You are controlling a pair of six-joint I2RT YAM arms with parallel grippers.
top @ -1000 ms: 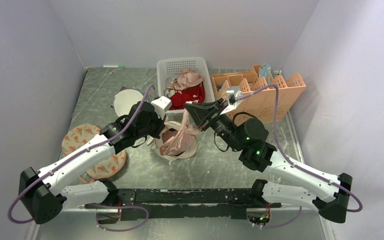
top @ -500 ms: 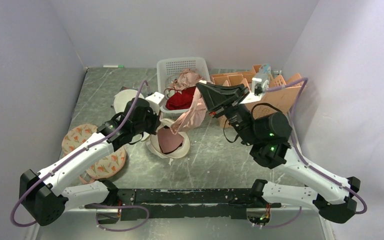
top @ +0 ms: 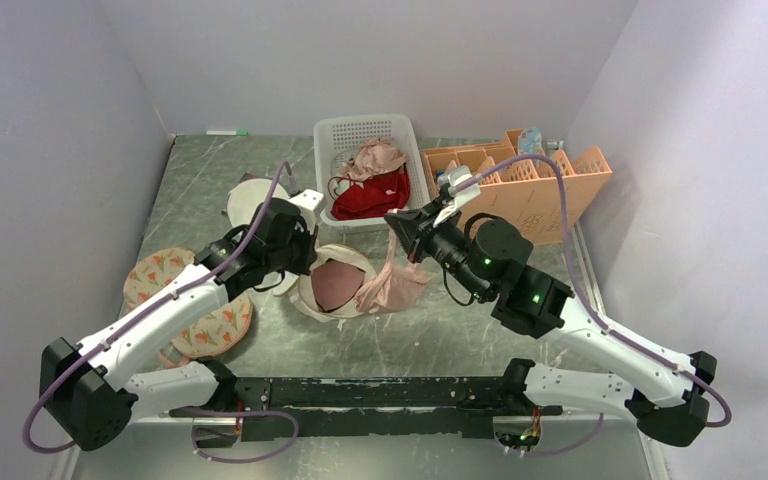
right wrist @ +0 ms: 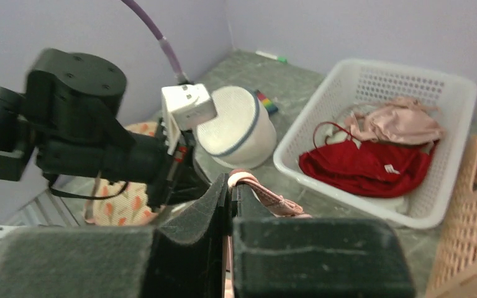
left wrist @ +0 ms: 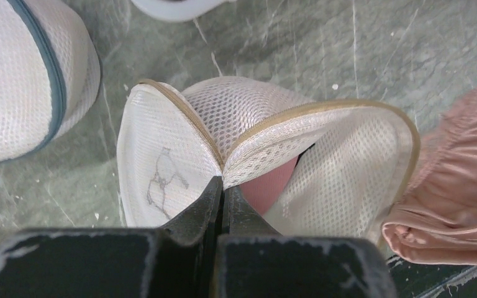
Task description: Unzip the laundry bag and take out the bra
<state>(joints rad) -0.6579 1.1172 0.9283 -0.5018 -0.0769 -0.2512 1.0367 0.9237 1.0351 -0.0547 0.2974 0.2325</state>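
The cream mesh laundry bag (top: 305, 298) lies unzipped at mid-table, with a pink patch showing in its opening. My left gripper (top: 305, 262) is shut on the bag's zip rim. In the left wrist view the jaws (left wrist: 222, 186) pinch the rim where the two flaps of the bag (left wrist: 161, 167) meet. The pink satin bra (top: 398, 287) is outside the bag, draped just right of it. It hangs by its strap from my right gripper (top: 397, 222), which is shut on it. The strap (right wrist: 267, 195) shows between the right gripper's jaws (right wrist: 231, 180). The bra also shows in the left wrist view (left wrist: 453, 180).
A white basket (top: 365, 130) with red and pink garments (top: 370, 195) stands behind the bag. An orange organiser (top: 530, 190) is at the back right. A whiter drum-shaped bag (top: 250, 200) and a floral pouch (top: 160, 275) lie to the left. A green marker (top: 226, 132) lies by the back wall.
My right gripper pulled the bra up out of the bag toward the basket, then came down, so the bra now hangs beside the bag. My left gripper kept hold of the rim.
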